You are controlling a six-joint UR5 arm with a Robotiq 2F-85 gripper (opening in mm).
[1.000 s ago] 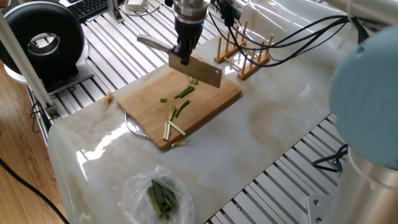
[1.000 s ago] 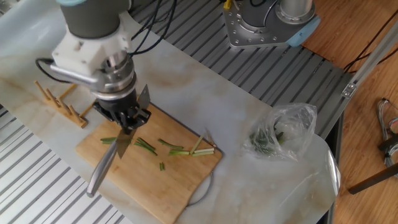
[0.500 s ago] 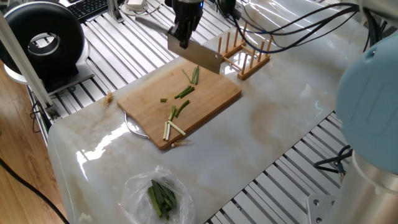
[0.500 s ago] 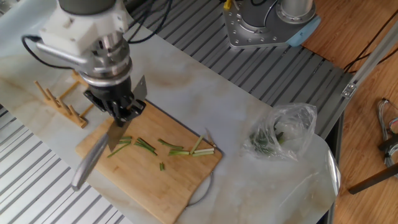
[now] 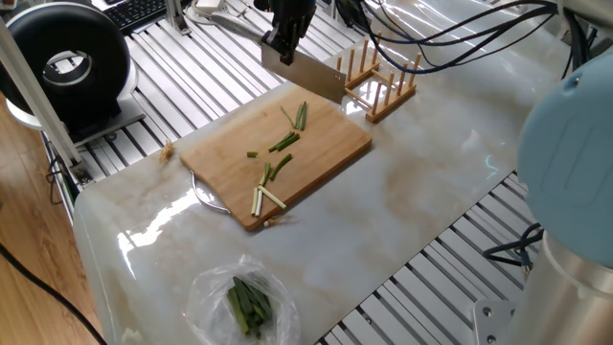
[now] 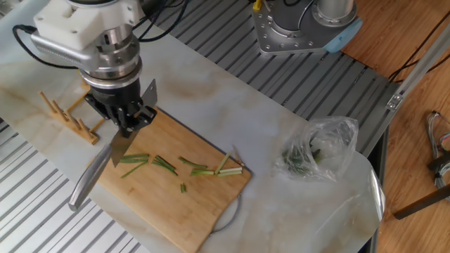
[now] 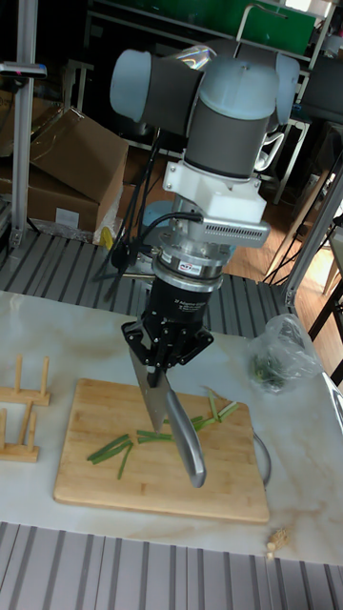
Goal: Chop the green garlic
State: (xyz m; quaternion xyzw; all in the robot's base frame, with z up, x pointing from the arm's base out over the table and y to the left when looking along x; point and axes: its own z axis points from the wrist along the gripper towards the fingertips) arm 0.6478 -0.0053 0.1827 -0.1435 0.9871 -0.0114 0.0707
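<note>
— Since a second ago I've lifted the knife (image 5: 305, 74) clear of the cutting board (image 5: 330, 156). The gripper (image 6: 125, 119) has its jaws clamped tight on the upper part of the blade, which hangs down.

— Where's the green garlic (image 5: 278, 165) from there?

— Below and nearer than the blade, in one fixed view: scattered across the middle of the board on the counter (image 5: 412, 211). The pale ends lie at the near edge, green pieces at the far side.

— Long axis?

— My guess is the pieces run roughly from the far side to the near edge, so I'd bring the blade nearer and cross them.
</note>
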